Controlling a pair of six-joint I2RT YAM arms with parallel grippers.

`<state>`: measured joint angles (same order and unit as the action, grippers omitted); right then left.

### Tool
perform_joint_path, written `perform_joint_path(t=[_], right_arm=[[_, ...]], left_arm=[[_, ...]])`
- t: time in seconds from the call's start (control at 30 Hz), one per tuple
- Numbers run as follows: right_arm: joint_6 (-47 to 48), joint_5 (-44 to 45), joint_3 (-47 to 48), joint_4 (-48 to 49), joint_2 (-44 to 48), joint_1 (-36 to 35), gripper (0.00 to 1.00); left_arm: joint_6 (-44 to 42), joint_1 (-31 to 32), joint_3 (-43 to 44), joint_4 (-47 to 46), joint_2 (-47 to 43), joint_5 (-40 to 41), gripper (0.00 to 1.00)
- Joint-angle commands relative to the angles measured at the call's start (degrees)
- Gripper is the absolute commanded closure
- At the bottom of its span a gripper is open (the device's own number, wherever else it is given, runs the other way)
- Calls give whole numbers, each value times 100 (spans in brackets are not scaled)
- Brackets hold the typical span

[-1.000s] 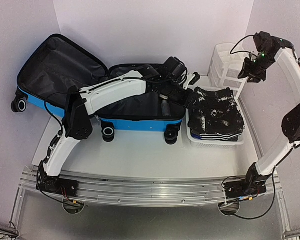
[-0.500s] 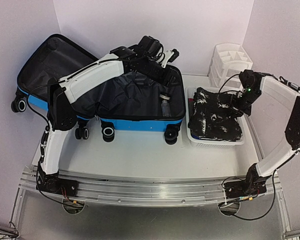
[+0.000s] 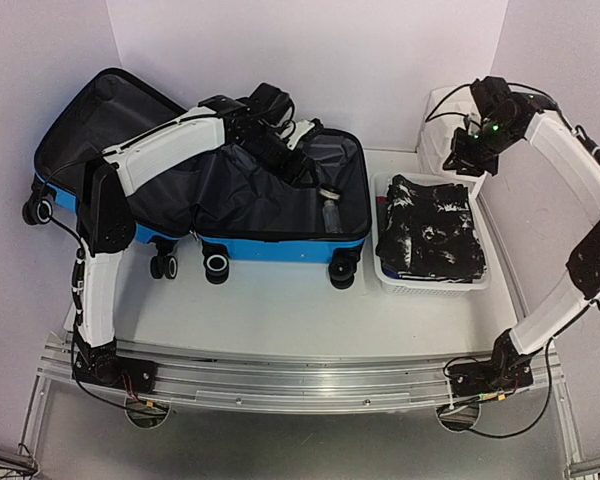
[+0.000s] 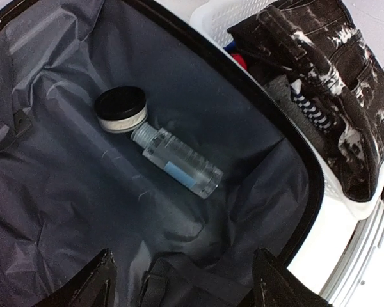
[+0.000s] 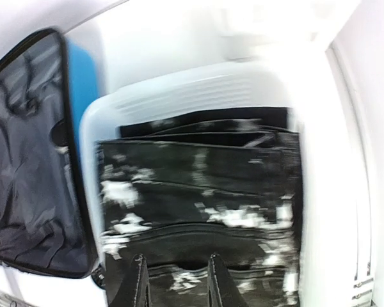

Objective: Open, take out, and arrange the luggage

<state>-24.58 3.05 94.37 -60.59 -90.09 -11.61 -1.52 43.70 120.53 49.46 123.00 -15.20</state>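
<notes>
The luggage [image 3: 280, 247], a bright blue suitcase, lies open with its lid [image 3: 110, 125] propped up at the left. On its dark grey lining [image 4: 64, 192] lie a clear bottle [image 4: 179, 163] and a black-lidded jar [image 4: 120, 109]. My left gripper [image 3: 302, 150] hovers above the main half, open, with nothing between its fingertips [image 4: 102, 281]. My right gripper [image 3: 467, 158] hangs above the far end of the white basket [image 3: 430, 285]. In the blurred right wrist view its fingers [image 5: 137, 281] stand slightly apart over the black-and-white clothing [image 5: 198, 185], holding nothing.
The basket to the right of the suitcase is piled with folded black-and-white clothing [image 3: 430, 230]. A white drawer organizer [image 3: 438, 118] stands behind it, partly hidden by the right arm. Walls close in at the back and on both sides.
The right gripper dropped onto the clothing in the basket, then rose away toward the back. The left arm swung left over the suitcase and its jaws widened.
</notes>
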Motion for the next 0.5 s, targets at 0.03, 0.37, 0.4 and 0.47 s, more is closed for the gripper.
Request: perform_joint_path(t=[0.03, 0.37, 0.4, 0.47], right_arm=[[-211, 169, 682, -217, -544, -406, 78], [346, -43, 1706, -259, -1726, -606, 69], [425, -91, 1827, -262, -1933, -606, 68], [561, -108, 2125, -254, -2320, -604, 66]], left_arm=[[-396, -536, -458, 235, -642, -501, 25], [-586, -784, -736, 341, -584, -575, 22], [-636, -784, -701, 408, -577, -510, 22], [-831, -788, -640, 604, -585, -390, 22]])
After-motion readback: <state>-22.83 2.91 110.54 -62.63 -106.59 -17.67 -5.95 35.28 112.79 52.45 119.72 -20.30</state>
